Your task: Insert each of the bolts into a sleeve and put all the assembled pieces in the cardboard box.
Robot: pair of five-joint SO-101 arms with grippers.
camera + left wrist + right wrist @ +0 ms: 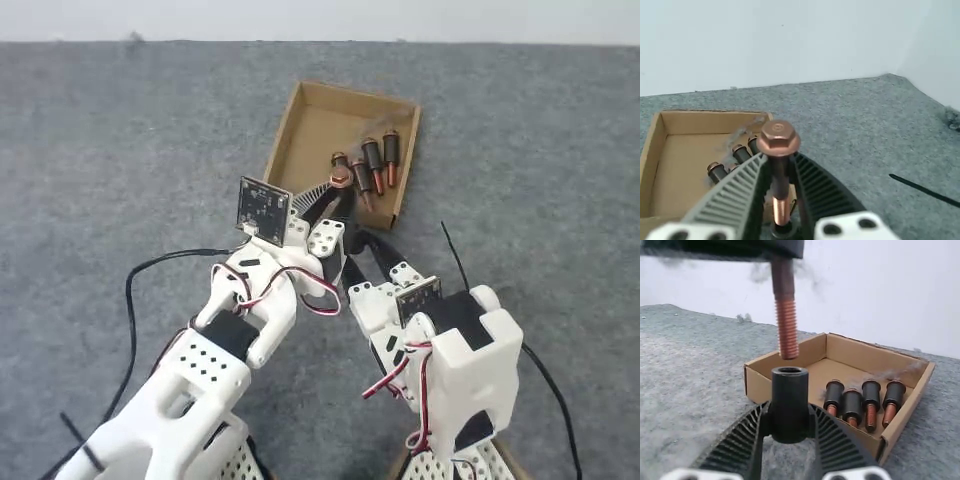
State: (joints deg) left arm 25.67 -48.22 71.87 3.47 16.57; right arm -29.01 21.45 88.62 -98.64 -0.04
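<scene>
High view places the cardboard box (pixel 285 140) on the grey, felt-like table cover (pixel 120 150), with bare cover on every side of it except where both arms crowd its near wall. Four assembled pieces (pixel 860 400), black sleeves on copper bolts, lie side by side against one wall inside. The left gripper (pixel 780 165) has its ribbed jaws closed on the shank of a copper hex-flange bolt (pixel 779 137), head up and threads down. The right gripper (pixel 789 415) clamps a smooth black cylindrical sleeve (pixel 789 395) upright, bore open upward. The bolt's tip hangs just above the sleeve's mouth, in line with it and not yet inside.
</scene>
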